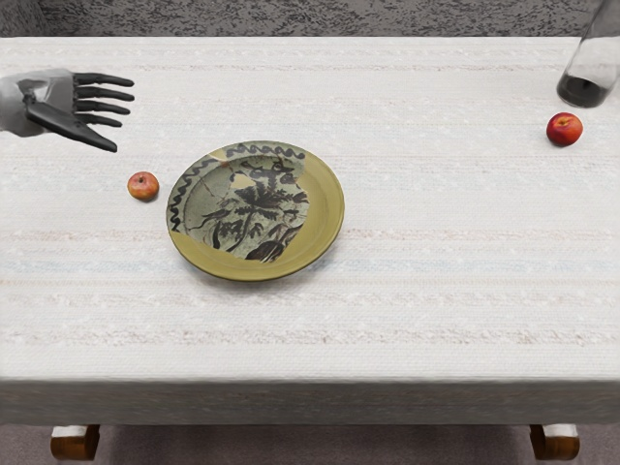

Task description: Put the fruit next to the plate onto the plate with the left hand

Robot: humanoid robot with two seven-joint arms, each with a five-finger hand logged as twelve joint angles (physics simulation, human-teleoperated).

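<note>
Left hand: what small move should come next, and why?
Probably move the left hand across and over the small fruit just left of the plate. It is open and empty, apart from that fruit; the other fruit lies far right, by a clear glass container.

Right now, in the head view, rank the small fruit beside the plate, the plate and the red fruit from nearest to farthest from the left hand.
From the left hand, upper left:
1. small fruit, just below the hand.
2. plate, right of that fruit, left of centre.
3. red fruit, far right, just in front of the clear glass container.
</note>
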